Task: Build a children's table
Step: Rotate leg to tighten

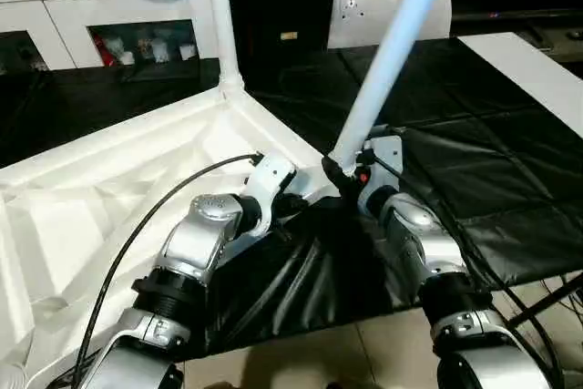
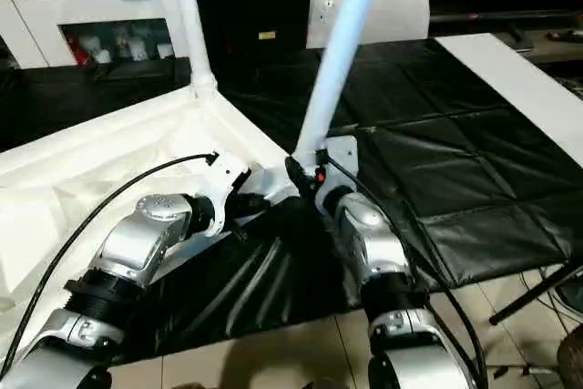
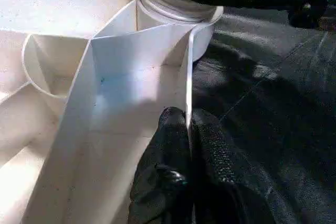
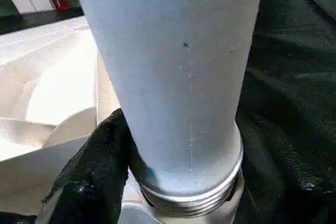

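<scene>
Tabletop (image 1: pixel 109 189): white, underside up on black sheet (image 1: pixel 474 170); left side cut off. Leg (image 1: pixel 221 20) upright in far corner socket. Second leg (image 1: pixel 392 52), tilted, top cropped, its threaded end apparently at near socket. Right gripper (image 1: pixel 342 175) clasps it; left gripper (image 3: pixel 189 129) pinches tabletop rim. White cabinet (image 1: pixel 55 6) behind.

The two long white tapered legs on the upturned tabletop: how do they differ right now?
The far long white tapered leg stands nearly upright, free of either gripper, at the far corner of the white ribbed plastic tabletop. The near long white tapered leg leans right, held low by the right gripper, its threaded end at the near corner socket. Both are plain white tapered tubes.
</scene>
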Tool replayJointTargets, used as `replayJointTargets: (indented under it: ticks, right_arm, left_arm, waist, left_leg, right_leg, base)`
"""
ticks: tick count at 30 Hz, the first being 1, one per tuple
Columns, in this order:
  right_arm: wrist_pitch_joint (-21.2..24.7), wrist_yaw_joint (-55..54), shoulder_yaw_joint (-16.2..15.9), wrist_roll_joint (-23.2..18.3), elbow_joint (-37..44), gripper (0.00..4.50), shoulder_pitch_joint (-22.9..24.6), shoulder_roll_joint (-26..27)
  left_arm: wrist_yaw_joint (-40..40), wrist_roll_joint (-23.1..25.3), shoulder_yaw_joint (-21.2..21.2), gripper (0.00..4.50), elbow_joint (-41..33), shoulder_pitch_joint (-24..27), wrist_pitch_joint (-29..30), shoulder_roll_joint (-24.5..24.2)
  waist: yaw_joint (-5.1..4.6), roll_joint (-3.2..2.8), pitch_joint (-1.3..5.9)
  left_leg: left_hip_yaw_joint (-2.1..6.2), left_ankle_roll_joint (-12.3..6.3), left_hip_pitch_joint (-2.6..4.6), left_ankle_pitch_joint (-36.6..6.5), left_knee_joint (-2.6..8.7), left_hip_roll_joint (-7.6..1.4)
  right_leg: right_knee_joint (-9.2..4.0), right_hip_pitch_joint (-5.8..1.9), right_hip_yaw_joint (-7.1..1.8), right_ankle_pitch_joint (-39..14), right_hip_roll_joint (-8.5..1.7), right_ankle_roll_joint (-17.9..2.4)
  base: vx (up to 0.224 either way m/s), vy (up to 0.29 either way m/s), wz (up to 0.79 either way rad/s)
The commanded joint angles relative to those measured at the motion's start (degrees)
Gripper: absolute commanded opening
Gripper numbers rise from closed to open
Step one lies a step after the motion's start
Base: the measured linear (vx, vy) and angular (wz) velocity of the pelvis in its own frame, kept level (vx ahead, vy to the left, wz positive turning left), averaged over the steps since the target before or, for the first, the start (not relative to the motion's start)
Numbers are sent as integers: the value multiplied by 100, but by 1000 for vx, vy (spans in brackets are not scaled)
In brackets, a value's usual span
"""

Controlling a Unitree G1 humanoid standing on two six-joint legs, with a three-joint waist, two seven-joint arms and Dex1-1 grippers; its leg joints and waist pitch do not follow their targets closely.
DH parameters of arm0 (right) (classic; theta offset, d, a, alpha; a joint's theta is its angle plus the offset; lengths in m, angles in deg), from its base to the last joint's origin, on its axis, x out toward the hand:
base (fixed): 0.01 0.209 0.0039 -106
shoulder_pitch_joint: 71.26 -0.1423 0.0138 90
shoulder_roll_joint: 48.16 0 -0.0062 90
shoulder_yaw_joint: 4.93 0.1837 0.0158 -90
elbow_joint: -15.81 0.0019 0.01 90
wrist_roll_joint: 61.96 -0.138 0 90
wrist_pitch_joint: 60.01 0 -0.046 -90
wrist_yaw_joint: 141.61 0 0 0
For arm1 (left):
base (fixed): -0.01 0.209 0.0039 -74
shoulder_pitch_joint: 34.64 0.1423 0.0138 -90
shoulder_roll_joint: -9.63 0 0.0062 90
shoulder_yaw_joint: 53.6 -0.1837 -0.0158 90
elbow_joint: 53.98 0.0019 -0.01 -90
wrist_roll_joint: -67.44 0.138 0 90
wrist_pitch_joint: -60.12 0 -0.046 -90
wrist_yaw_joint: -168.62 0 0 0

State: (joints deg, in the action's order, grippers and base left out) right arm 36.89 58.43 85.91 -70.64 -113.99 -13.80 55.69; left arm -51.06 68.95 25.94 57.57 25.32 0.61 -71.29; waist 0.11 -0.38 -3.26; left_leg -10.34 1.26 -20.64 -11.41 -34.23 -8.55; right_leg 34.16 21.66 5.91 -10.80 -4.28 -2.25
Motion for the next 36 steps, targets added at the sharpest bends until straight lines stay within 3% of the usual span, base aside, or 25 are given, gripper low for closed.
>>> replayJointTargets:
  ticks: [1,3,6,11,18,20,22,25,30,36]
  right_arm:
    - [487,120,-499,216,-774,267,115,303]
    - [497,141,-488,228,-837,267,85,283]
    - [530,204,-499,293,-873,267,46,253]
    - [675,380,-526,347,-871,267,-35,201]
    - [1291,1242,-956,559,-840,267,-229,-168]
    - [1516,1518,-1017,565,-789,267,-266,-284]
    - [1652,1733,-1062,589,-754,267,-287,-386]
    - [1693,1900,-1101,619,-741,267,-303,-459]
    - [1627,2078,-1044,536,-581,267,-329,-528]
    - [1706,2274,-1061,520,-354,267,-294,-591]
  left_arm:
    - [-162,-372,-220,0,-517,-93,-467,323]
    - [-164,-359,-221,0,-522,-87,-476,283]
    - [-191,-348,-216,0,-528,-79,-498,251]
    - [-338,-270,-296,0,-578,7,-569,157]
    - [-849,-136,-586,0,-652,96,-719,-245]
    - [-990,-108,-628,0,-638,85,-756,-394]
    - [-1078,-103,-625,0,-599,62,-787,-510]
    - [-1161,-123,-638,0,-581,43,-797,-602]
    - [-1341,-142,-686,0,-550,20,-900,-754]
    - [-1708,-184,-778,0,-580,46,-1141,-902]
  waist:
    - [40,109,336]
    - [30,100,314]
    - [7,105,322]
    - [-25,137,324]
    - [-43,170,318]
    - [-58,160,321]
    - [-58,140,345]
    - [-56,166,350]
    - [-35,180,340]
    - [-14,188,339]
  left_leg:
    - [196,-539,-20,-846,374,-471]
    - [209,-420,-2,-1116,392,-481]
    - [220,-322,14,-1240,414,-502]
    - [211,-340,-6,-1264,412,-487]
    - [225,-371,-24,-1247,416,-486]
    - [222,-353,-15,-1257,414,-498]
    - [220,-316,6,-1131,426,-527]
    - [214,-251,18,-1226,435,-535]
    - [218,-147,41,-1438,441,-538]
    - [226,-85,48,-1473,457,-545]
  right_leg:
    - [-488,-230,-380,-1811,-586,-1035]
    - [-533,-212,-377,-2225,-587,-927]
    - [-530,-195,-392,-2214,-579,-897]
    - [-522,-202,-403,-2143,-588,-954]
    - [-531,-206,-397,-2419,-583,-851]
    - [-534,-192,-409,-2365,-585,-855]
    - [-485,-186,-417,-1875,-562,-1003]
    - [-468,-197,-418,-1679,-573,-1109]
    - [-506,-180,-425,-2025,-583,-1028]
    - [-503,-173,-432,-2013,-582,-1017]
  base:
    - [0,0,0]
    - [0,0,0]
    - [0,0,0]
    - [0,0,0]
    - [0,0,0]
    - [0,0,0]
    - [0,0,0]
    - [0,0,0]
    - [0,0,0]
    - [0,0,0]
